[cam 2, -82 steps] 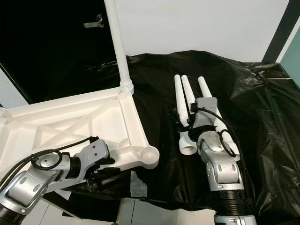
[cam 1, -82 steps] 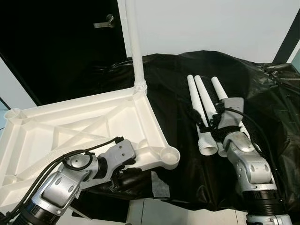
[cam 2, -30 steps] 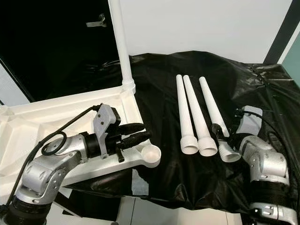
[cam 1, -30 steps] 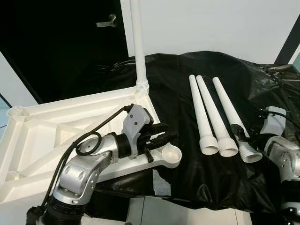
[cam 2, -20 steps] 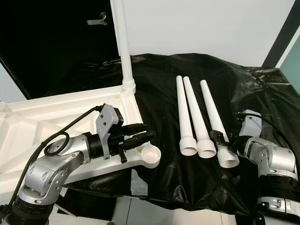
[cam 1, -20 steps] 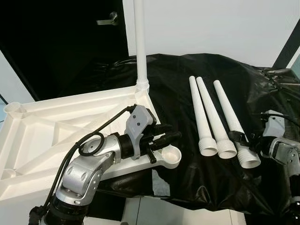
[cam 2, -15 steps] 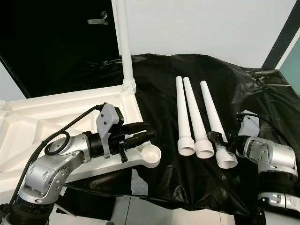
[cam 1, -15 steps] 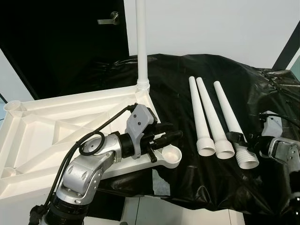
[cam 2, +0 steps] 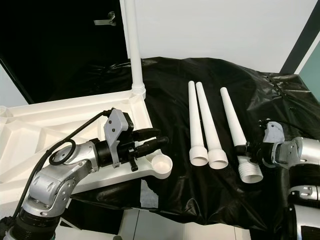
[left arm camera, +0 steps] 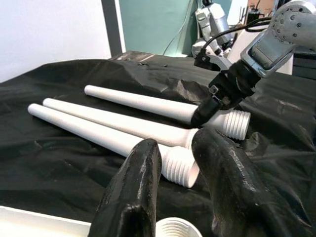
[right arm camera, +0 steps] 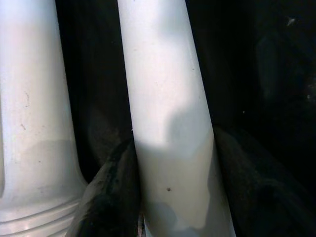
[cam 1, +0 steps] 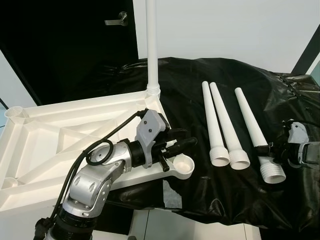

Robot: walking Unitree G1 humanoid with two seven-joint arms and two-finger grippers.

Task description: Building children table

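We count three loose legs (cam 1: 219, 122) at right centre on black sheeting (cam 1: 200, 80), one leg (cam 1: 151, 45) upright in the tabletop (cam 1: 60, 135). Right end effector (cam 2: 248, 150) clamps the rightmost leg (cam 2: 235, 127); left end effector (cam 1: 182, 141) spread, empty.

- Left gripper (cam 1: 184, 140) hovers, fingers parted, over the tabletop's (cam 1: 45, 145) corner socket (cam 1: 183, 165).
- Right gripper (cam 1: 270, 150) clamps one leg (cam 1: 252, 131); two legs (cam 1: 220, 125) lie beside it on black sheet (cam 1: 200, 190).

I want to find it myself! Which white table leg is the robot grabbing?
Look at the black sheet right of the upturned white tabletop. Three loose legs lie there; it is the rightmost table leg, set apart from the touching pair, the right gripper clamped above its threaded end.
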